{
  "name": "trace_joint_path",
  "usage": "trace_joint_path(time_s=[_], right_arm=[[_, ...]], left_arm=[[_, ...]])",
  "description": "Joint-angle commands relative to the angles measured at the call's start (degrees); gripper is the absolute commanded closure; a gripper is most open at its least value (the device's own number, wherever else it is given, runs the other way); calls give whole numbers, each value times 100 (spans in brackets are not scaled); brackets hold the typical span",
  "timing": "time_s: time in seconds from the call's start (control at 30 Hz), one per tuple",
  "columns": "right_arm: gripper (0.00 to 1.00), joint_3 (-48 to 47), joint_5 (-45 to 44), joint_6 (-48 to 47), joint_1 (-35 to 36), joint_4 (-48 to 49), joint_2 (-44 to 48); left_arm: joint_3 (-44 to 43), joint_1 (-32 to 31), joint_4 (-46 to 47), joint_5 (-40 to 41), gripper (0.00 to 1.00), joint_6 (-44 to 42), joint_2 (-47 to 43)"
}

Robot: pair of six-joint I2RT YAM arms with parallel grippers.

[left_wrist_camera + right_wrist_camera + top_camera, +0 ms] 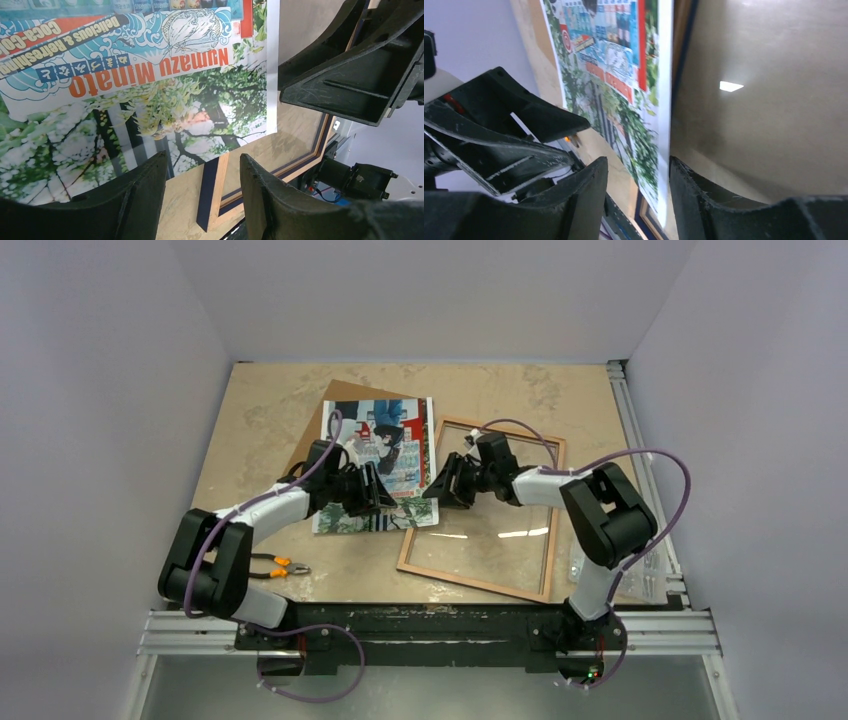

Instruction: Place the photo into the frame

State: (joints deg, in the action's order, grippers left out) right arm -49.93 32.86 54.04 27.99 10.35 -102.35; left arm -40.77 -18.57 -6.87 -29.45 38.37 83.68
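Left arm is stretched forward and inward from its base, forearm low over the table (260,430), wrist bent down. The left gripper (202,161) hovers with its fingers (145,195) parted and nothing between them, just bare tabletop and a corner of the frame (214,192) showing through the gap. The photo (400,440) lies flat right ahead of those fingertips and off to their left. Its foliage end is nearest, and its white border runs down to a corner that laps over the frame's left rail.

Right arm now: elbow hiked high, forearm reaching across the frame's clear pane, nose to nose with the left one. The right gripper (638,165) is spread too, not clamped on anything. The photo's long white edge runs straight out ahead of it and down into the gap, but whether the fingers touch the paper I cannot tell.

Beyond the left gripper, the far part of the photo rests on the brown backing board (345,398). Orange-handled pliers (278,565) lie back beside the left arm's elbow.
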Motion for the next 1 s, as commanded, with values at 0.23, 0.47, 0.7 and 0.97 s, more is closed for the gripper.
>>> trace_joint_path(time_s=[0.23,0.47,0.7,0.97], right_arm=[[100,-351,279,570,231,455,89],[100,-458,325,1142,207,357,478],[100,-930,406,1358,180,-132,741],[100,-1101,394,1601,172,-419,1179]], left_arm=[[-123,-392,-354,517,29,-654,-805],[-195,-1301,-1017,2003,15,-1495,-2179],[-131,-2038,-1276,2631,0,-1834,-3048],[-439,-3202,-1804,4530,1,-2127,-3045]])
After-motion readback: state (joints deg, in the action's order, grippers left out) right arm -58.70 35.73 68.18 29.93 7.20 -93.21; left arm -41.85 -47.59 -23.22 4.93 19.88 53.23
